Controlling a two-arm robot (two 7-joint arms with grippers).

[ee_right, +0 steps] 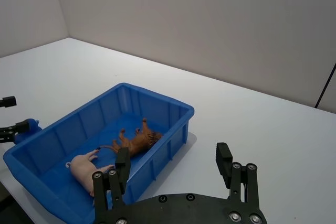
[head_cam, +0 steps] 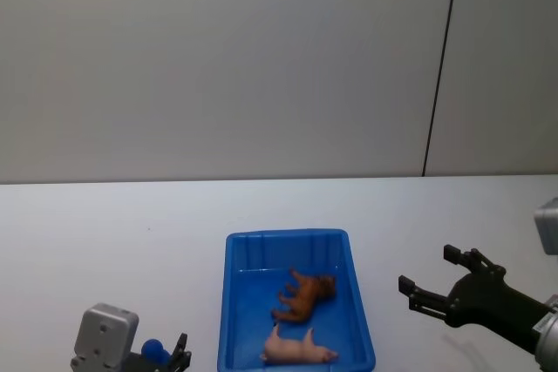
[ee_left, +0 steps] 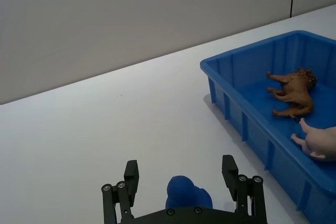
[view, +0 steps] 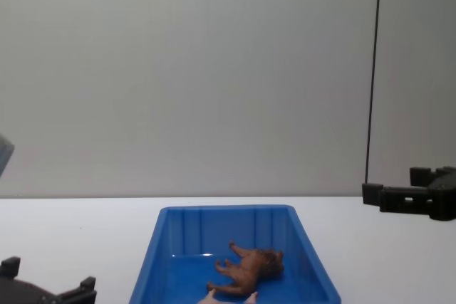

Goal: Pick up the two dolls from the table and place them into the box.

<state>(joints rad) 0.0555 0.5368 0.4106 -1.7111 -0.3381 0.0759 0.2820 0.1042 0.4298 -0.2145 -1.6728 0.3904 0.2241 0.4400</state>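
Note:
Both dolls lie on their sides inside the blue box point(head_cam: 288, 235): the brown lion point(head_cam: 305, 295) toward the far half, the pink pig point(head_cam: 298, 350) at the near end. The left wrist view shows the lion point(ee_left: 294, 90) and pig point(ee_left: 320, 142) in the box point(ee_left: 252, 51). My right gripper point(head_cam: 428, 269) hovers open and empty over the table point(head_cam: 105, 233), to the right of the box. My left gripper point(ee_left: 180, 171) is open and empty, low at the box's near left. In the right wrist view the lion point(ee_right: 137, 140) and pig point(ee_right: 86, 169) lie beyond my right gripper point(ee_right: 174, 160).
A plain grey wall with a dark vertical seam point(head_cam: 440, 67) stands behind the table. White tabletop stretches on both sides of the box and beyond it.

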